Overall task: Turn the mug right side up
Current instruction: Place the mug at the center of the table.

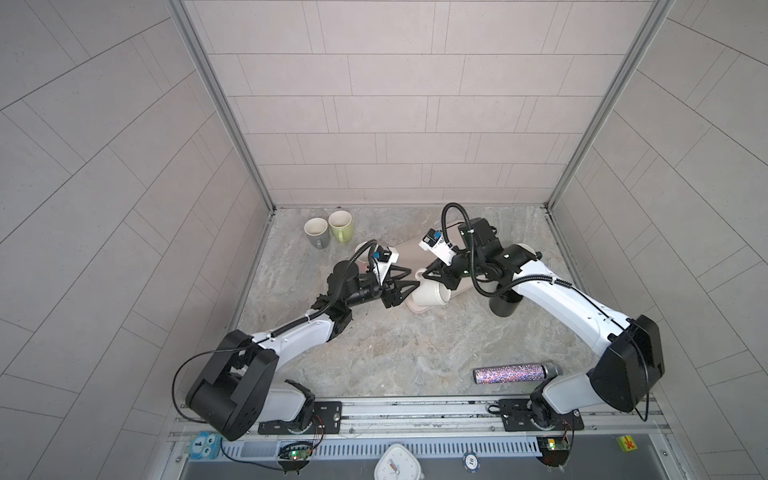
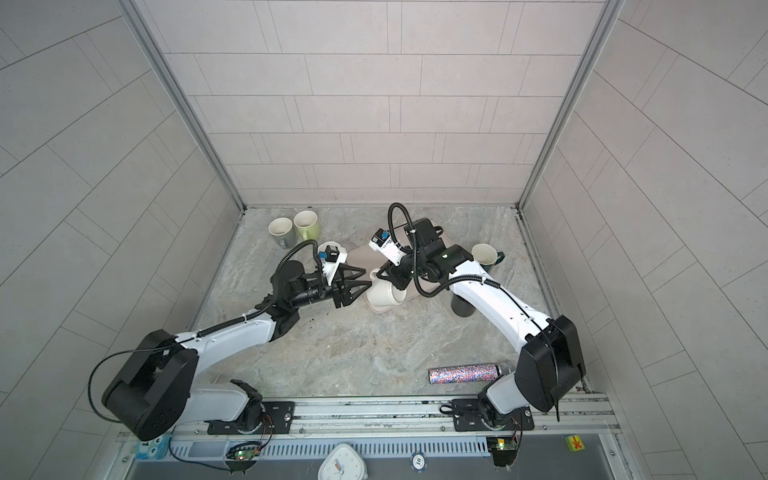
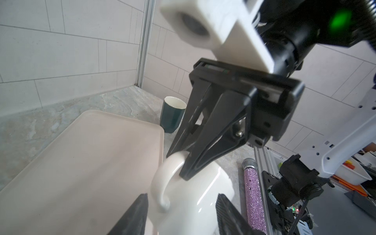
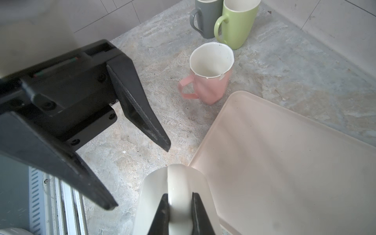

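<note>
A white mug (image 1: 432, 296) (image 2: 386, 296) lies tilted on its side over the near left corner of a beige tray (image 1: 411, 254). Its base points at the left arm and its mouth faces right. My right gripper (image 1: 432, 277) (image 4: 179, 195) is shut on the mug's handle (image 4: 179, 179), with a finger on each flank. The left gripper (image 1: 409, 289) (image 3: 182, 200) stands open with the mug's (image 3: 195, 195) base end between its fingers. I see no firm contact there. Whether the mug rests on the tray is unclear.
A grey mug (image 1: 317, 232) and a green mug (image 1: 341, 225) stand upright at the back left, a pink mug (image 4: 209, 81) just in front of them. A teal mug (image 2: 484, 254) and a black cup (image 1: 503, 305) stand by the right arm. A glittery microphone (image 1: 513, 372) lies front right.
</note>
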